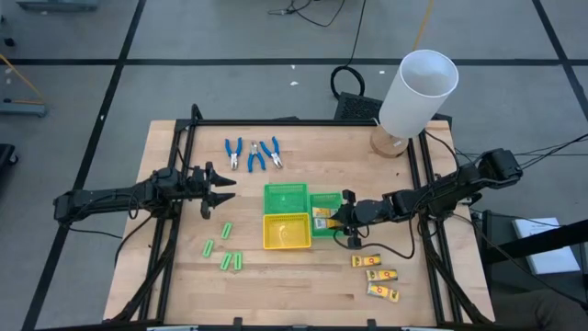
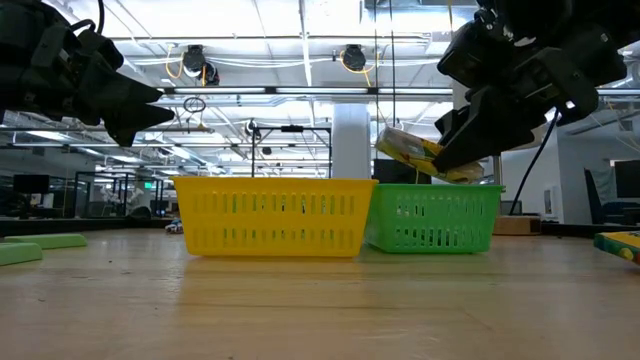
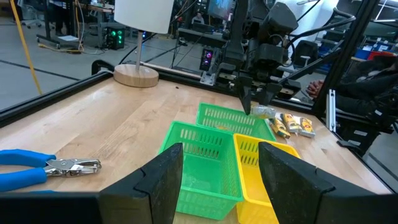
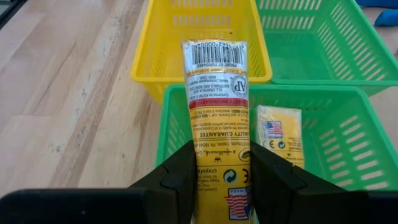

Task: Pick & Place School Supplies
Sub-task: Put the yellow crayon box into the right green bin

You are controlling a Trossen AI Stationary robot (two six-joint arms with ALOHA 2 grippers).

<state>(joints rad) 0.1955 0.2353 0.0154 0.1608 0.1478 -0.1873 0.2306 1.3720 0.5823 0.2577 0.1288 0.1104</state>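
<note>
My right gripper (image 1: 344, 213) is shut on a yellow-orange packet (image 4: 214, 106) and holds it over a green tray (image 1: 323, 216), where another packet (image 4: 280, 134) lies on the tray's floor. Three more packets (image 1: 381, 275) lie on the table near the right front. Three blue-handled pliers (image 1: 254, 154) lie behind the trays, and several light-green sticks (image 1: 225, 248) lie at the front left. My left gripper (image 1: 220, 188) hangs open left of the trays, with nothing between its fingers. My right gripper pinches the packet between its two fingers near the packet's rear end (image 4: 217, 171). The fingers come from the table's right, slanting down, and the packet runs along them, sticking out ahead. It is lifted clear and tilted above the green tray's rim (image 2: 435, 190).
A green tray (image 1: 286, 196) and a yellow tray (image 1: 287, 230) stand side by side against the other green one at the table's middle. A big white cylinder (image 1: 418, 92) on a wooden base stands at the back right. Black rails run along the table's edges.
</note>
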